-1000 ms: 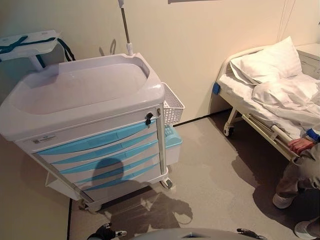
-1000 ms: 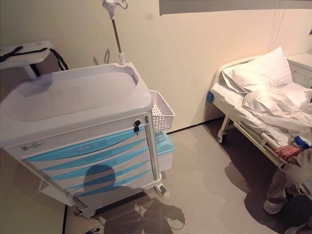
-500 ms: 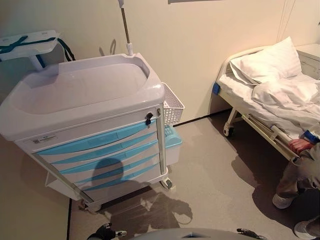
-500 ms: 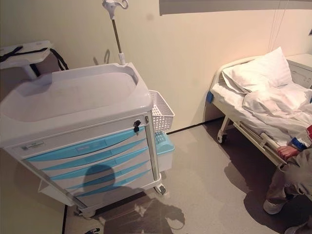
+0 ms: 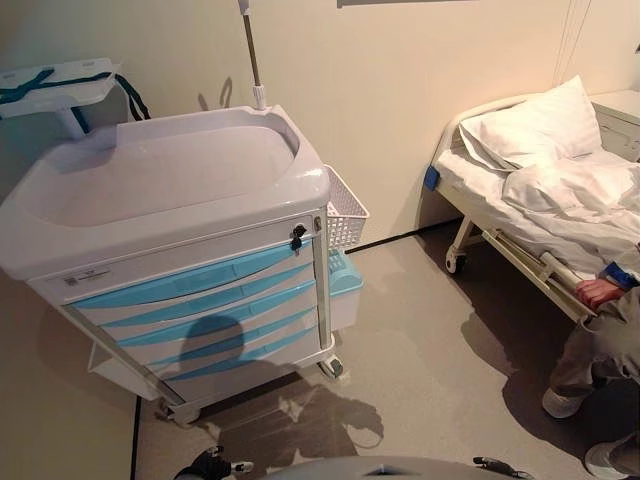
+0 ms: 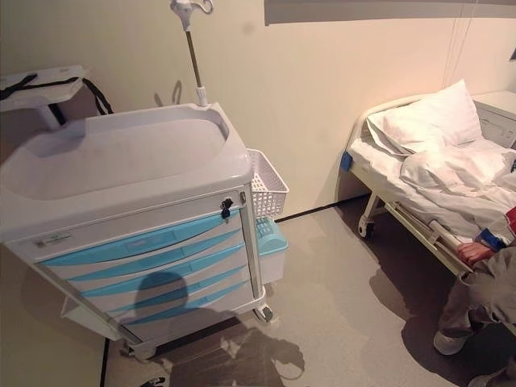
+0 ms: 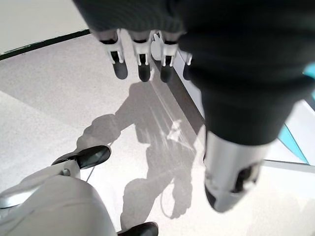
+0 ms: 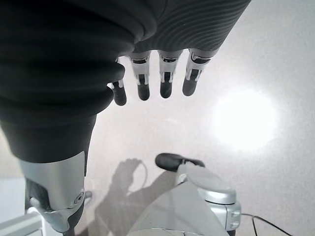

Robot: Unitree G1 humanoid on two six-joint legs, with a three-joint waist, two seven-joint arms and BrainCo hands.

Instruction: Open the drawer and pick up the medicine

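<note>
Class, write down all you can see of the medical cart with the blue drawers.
The medical cart is white, plastic-looking, with a shallow rimmed tray top. Its front carries a stack of drawers with curved light-blue fronts, all shut, and a keyed lock at the upper corner. A white mesh basket and a blue-lidded bin hang on one side, and a pole rises behind. It stands on castors on the floor by the wall. Neither hand touches it.

White cart (image 5: 170,190) fitted with light-blue drawers (image 5: 190,300); white mesh basket (image 5: 345,210); white bedding (image 5: 560,170); grey speckled floor (image 5: 430,340).
</note>
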